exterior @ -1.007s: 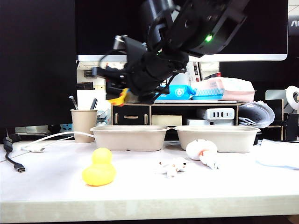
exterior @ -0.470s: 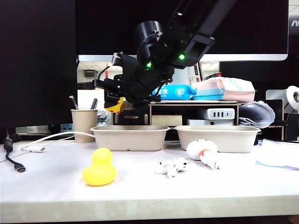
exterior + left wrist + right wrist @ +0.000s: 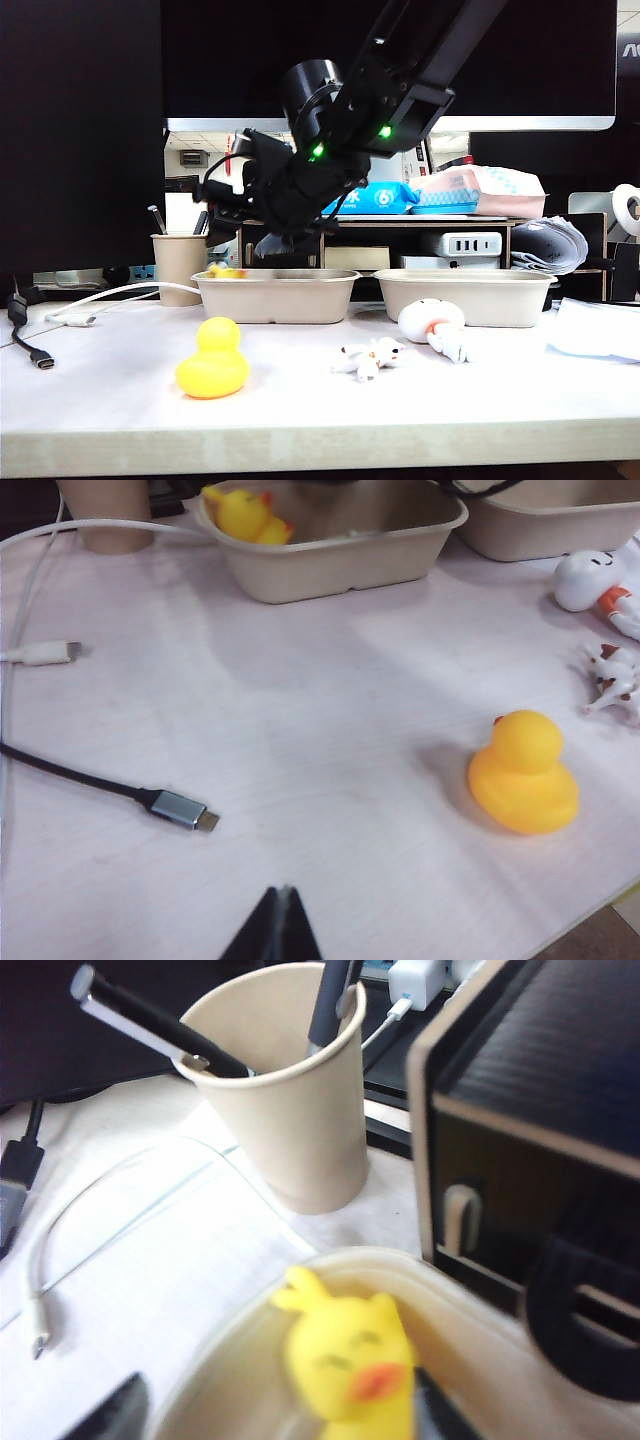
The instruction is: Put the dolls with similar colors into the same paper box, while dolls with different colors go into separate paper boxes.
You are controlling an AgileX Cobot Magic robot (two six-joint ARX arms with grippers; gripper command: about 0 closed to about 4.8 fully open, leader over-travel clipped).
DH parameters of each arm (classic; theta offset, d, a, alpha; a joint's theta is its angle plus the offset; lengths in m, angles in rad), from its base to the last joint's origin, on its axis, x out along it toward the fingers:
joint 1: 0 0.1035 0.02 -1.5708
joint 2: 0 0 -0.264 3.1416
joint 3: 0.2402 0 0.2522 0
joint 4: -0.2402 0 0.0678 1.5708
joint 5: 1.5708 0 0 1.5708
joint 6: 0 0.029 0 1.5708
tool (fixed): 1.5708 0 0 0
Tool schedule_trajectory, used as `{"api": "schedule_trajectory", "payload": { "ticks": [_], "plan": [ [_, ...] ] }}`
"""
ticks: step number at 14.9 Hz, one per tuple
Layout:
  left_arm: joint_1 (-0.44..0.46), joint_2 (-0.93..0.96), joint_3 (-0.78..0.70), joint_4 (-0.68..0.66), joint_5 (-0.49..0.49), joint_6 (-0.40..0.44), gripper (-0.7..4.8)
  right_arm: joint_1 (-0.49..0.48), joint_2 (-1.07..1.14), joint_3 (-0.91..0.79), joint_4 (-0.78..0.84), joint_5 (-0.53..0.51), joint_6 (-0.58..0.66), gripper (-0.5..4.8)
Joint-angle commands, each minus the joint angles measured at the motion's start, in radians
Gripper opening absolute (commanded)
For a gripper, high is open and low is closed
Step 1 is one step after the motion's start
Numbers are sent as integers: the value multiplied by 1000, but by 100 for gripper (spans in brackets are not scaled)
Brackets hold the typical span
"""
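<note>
One yellow duck [image 3: 225, 271] lies in the left paper box [image 3: 278, 295] near its left end, seen also in the left wrist view as the duck [image 3: 248, 515] inside the box [image 3: 330, 575]. My right gripper [image 3: 272, 245] hangs just above that box, reaching across from the right. Its jaws stand open around the blurred duck [image 3: 345, 1365], with a clear gap on one side. A second yellow duck [image 3: 212, 360] stands on the table in front. The spotted dog [image 3: 372, 357] and white figure [image 3: 432, 322] lie before the right paper box [image 3: 465, 297]. My left gripper [image 3: 283, 892] is shut, low over the near table.
A beige pen cup [image 3: 179, 268] stands just left of the left box. White and black cables [image 3: 175, 808] trail over the table's left side. A shelf with drawers [image 3: 540, 1110] rises right behind the boxes. Paper [image 3: 600, 330] lies at the far right.
My right arm came down and left over the left box. Its jaws opened and the yellow duck they carried dropped into that box. The left arm stayed still.
</note>
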Motion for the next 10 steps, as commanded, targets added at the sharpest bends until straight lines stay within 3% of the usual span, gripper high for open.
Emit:
{"api": "schedule_trajectory", "payload": {
  "ticks": [1,2,5,6,9,10],
  "plan": [
    [2,0,1,6,3,4,-5,-5,-102,5,-103,-50,-4,327],
    [2,0,1,6,3,4,-5,-5,-129,5,-145,-49,-12,328],
    [2,0,1,6,3,4,-5,18,-300,-14,-490,-40,-169,367],
    [2,-1,1,6,3,4,-5,30,-357,-67,-525,-38,-188,368],
    [2,-4,1,6,3,4,-5,77,-561,-338,-460,-24,-142,369],
    [2,-8,1,6,3,4,-5,107,-678,-499,-375,-19,-98,370]
  ]
}}
